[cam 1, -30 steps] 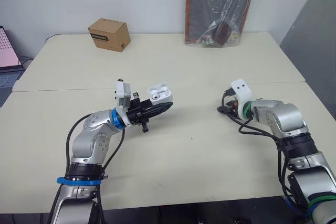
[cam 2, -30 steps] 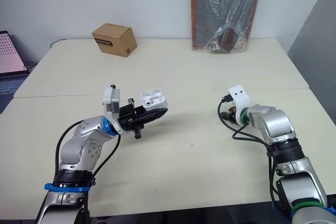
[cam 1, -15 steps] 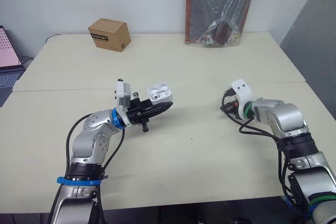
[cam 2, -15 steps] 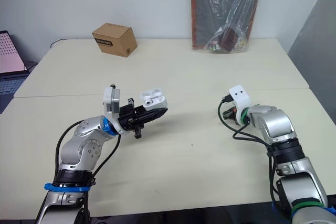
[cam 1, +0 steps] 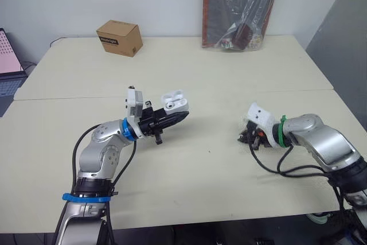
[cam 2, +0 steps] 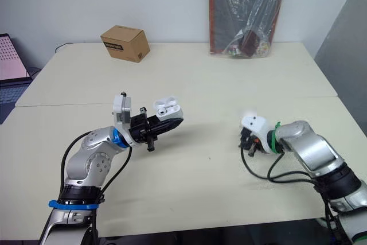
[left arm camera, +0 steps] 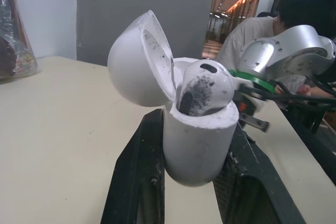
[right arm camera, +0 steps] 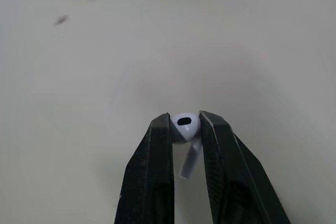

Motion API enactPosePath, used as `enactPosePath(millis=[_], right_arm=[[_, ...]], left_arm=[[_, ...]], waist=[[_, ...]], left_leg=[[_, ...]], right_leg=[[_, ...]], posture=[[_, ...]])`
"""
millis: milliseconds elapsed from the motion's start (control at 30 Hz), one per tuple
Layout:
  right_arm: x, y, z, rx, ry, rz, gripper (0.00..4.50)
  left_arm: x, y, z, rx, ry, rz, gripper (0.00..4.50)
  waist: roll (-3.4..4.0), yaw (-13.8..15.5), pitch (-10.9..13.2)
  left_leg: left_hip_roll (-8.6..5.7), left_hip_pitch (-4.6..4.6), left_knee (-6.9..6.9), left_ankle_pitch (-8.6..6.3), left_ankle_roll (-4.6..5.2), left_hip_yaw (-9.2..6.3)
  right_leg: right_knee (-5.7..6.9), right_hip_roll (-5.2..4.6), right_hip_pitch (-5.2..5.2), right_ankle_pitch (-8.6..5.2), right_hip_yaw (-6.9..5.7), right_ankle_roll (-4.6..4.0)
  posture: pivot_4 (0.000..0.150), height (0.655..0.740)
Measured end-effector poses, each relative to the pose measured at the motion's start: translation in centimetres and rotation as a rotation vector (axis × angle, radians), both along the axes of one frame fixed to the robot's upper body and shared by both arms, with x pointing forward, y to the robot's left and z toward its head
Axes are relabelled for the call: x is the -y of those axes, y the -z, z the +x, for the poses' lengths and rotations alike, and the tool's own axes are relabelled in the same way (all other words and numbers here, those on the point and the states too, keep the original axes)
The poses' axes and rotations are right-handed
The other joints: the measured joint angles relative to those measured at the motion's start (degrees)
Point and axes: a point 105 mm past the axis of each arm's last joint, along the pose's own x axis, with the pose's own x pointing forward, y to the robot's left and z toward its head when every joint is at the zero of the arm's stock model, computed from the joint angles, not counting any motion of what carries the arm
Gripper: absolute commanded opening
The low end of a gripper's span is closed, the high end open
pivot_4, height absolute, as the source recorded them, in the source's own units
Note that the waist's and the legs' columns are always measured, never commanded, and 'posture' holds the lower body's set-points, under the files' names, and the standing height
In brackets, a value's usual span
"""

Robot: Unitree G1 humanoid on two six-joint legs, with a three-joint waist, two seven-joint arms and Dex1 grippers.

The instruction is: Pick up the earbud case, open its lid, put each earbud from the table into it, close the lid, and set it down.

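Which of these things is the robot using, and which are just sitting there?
Using: open white earbud case in left claw; first white earbud inside it; second white earbud pinched in right claw.
Just sitting: brown cardboard box; dark plastic-wrapped bundle.

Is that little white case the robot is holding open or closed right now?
Open. The earbud case, held in the left gripper, has its lid swung back, and one earbud already sits inside.
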Motion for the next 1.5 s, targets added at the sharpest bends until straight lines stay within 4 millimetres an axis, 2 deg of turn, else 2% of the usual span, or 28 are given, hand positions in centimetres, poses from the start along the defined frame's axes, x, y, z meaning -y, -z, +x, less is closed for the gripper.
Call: enactPosePath(millis=[100, 267, 567, 1100, 1333, 1500], right_arm=[[-1.1, 0.5, -1.3, -0.013, -0.1, -0.008, 0.37], [-1.6, 0.4, -1.8, -0.009, -0.155, -0.015, 0.37], [-1.7, 0.8, -2.1, 0.015, -0.219, -0.07, 0.37], [-1.6, 1.0, -1.8, 0.023, -0.23, -0.084, 0.37], [-1.7, 1.0, -1.7, 0.025, -0.23, -0.086, 2.78], [-1.5, 0.5, -1.7, -0.019, -0.206, -0.111, 2.78]], left_arm=[[0.0, 0.0, 0.0, 0.001, 0.001, 0.0, 0.77], [0.0, 0.0, 0.0, 0.001, 0.001, 0.0, 0.77], [0.0, 0.0, 0.0, 0.001, 0.001, 0.0, 0.77], [0.0, -0.1, 0.0, 0.003, 0.001, 0.0, 0.77], [0.0, -0.1, 0.0, 0.003, 0.001, 0.0, 0.77], [0.0, -0.1, 0.0, 0.003, 0.0, 0.0, 0.77]], waist=[[0.0, 0.01, 0.0], [0.0, 0.04, 0.0], [0.0, 0.05, 0.0], [0.0, 0.05, 0.0], [0.0, 0.05, 0.0], [0.0, 0.05, 0.0]], left_leg=[[0.0, 0.0, 0.06, 0.0, 0.0, 0.0], [0.0, 0.07, 0.12, 0.01, -0.01, -0.02], [0.0, 0.08, 0.11, 0.01, -0.01, -0.05], [0.0, 0.13, 0.12, 0.01, -0.01, -0.07], [0.0, 0.14, 0.12, 0.01, -0.01, -0.08], [0.0, 0.14, 0.12, 0.01, -0.01, -0.08]], right_leg=[[0.0, 0.01, 0.02, 0.0, 0.0, 0.0], [-0.02, 0.0, 0.15, 0.02, 0.0, 0.04], [-0.02, 0.0, 0.17, 0.02, -0.04, 0.04], [-0.01, 0.0, 0.22, 0.02, -0.05, 0.03], [-0.01, 0.0, 0.24, 0.02, -0.05, 0.03], [-0.01, 0.0, 0.23, 0.02, -0.05, 0.03]], posture=[[0.15, 0.74], [0.15, 0.74], [0.15, 0.74], [0.15, 0.74], [0.15, 0.74], [0.15, 0.74]])
